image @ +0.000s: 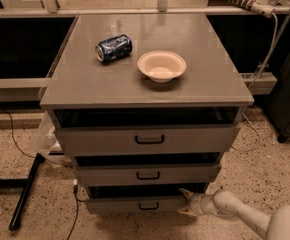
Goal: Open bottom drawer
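The arm (245, 214) is smooth and off-white — rounded, tube-like segments that widen to a bulky pale shell at the lower right corner. Its gripper (184, 202), at the right end of the bottom drawer (115, 204), has two short cream fingers (186, 193) — pointed and spread apart
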You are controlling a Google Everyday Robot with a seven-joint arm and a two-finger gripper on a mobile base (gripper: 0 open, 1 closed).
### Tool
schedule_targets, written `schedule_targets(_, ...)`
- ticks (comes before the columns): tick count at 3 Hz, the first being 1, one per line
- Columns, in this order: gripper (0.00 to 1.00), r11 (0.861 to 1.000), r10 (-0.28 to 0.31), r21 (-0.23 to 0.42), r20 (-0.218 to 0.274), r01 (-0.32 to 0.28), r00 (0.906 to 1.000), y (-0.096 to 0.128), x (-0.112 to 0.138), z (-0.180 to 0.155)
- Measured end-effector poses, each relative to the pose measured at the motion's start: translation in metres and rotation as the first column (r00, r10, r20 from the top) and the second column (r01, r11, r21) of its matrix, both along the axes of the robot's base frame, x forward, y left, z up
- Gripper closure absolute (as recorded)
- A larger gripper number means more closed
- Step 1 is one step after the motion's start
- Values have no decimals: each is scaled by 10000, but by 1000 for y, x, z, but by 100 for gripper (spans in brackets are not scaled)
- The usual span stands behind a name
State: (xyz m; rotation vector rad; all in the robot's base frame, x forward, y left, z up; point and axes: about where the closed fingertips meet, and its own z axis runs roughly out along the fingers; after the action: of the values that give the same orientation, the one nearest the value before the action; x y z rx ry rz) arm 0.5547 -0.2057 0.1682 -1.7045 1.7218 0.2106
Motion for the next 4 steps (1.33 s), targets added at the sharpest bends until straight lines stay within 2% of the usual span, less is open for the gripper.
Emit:
schedule_targets(1, 61, 9990, 367, 246, -52, -366, 9993, 0, -30, -7)
schedule_targets(2, 85, 9990, 368, 246, -52, -366, 9993, 0, -30, -1)
schedule_targets(3, 100, 9990, 368, 246, -52, -367, 9993, 0, -30, 4)
schedule_targets(4, 100, 9990, 369, 246, -52, -367, 9993, 0, -30, 7)
